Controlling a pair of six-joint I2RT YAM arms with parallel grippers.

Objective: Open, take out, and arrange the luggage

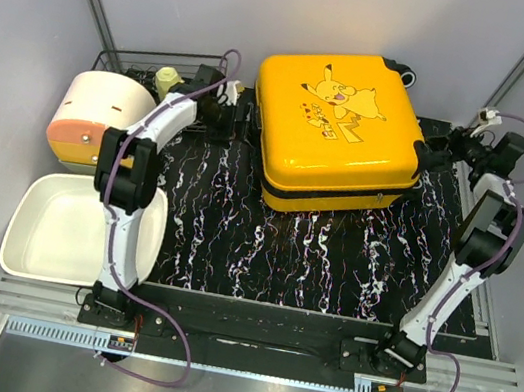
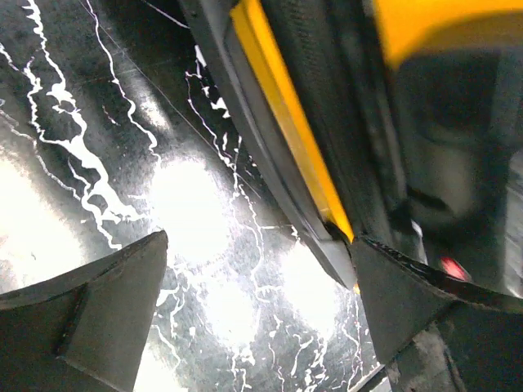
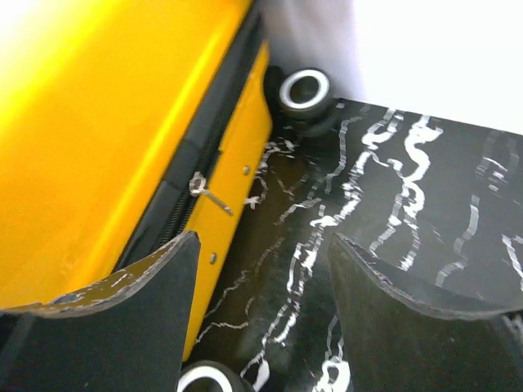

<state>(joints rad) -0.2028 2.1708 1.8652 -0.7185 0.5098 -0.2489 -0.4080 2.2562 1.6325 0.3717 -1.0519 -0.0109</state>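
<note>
Top external shows me the yellow Pikachu suitcase [image 1: 339,134] lying flat and closed at the back of the desk [image 1: 232,252], with my left hand [image 1: 229,109] and right hand [image 1: 444,152] flanking its sides, I judge to get at the zip. Left wrist: that hand gapes wide on nothing, one finger [image 2: 409,302] just beside the shell's rim. Right wrist: fingers parted and empty, the zip pull [image 3: 208,189] just ahead, short of a wheel [image 3: 304,88].
</note>
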